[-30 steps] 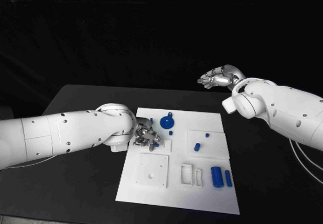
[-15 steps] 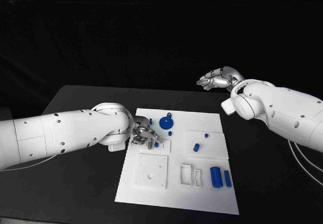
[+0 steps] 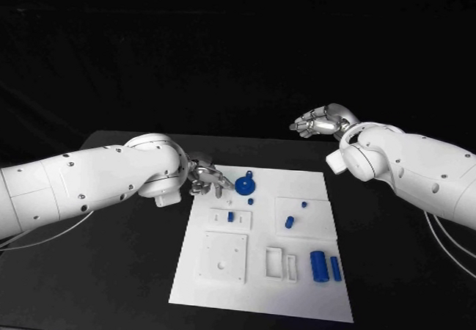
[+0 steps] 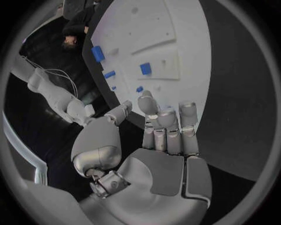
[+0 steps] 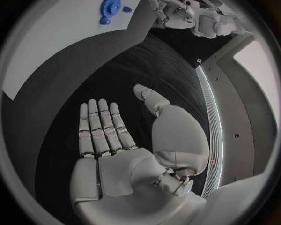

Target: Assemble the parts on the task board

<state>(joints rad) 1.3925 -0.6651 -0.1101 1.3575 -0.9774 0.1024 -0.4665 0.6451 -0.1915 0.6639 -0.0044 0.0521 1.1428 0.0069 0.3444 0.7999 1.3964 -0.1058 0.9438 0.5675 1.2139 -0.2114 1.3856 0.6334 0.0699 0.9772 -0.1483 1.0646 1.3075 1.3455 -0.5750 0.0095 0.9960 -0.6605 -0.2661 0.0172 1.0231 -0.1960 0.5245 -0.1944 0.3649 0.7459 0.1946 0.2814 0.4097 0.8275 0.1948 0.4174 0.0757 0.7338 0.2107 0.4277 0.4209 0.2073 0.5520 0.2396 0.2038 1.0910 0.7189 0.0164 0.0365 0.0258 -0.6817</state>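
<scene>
Two hands empty, parts lying on the task board [image 3: 217,292].
We see the left hand [image 3: 205,177] at the board's far left corner, its fingers [image 4: 166,129] apart and gripping nothing, and the right hand [image 3: 323,121] lifted beyond the desk's [image 3: 117,277] far edge, well apart from the board, fingers [image 5: 100,126] stretched flat with nothing in them. On the board a round blue disc part [image 3: 244,184] lies near the far edge, just beside the left hand; a small blue piece [image 3: 230,217] stands in a white block behind the square plate [image 3: 224,257]; another blue piece [image 3: 288,222] sits toward the right; two blue cylinders [image 3: 319,265] lie side by side near the right edge.
</scene>
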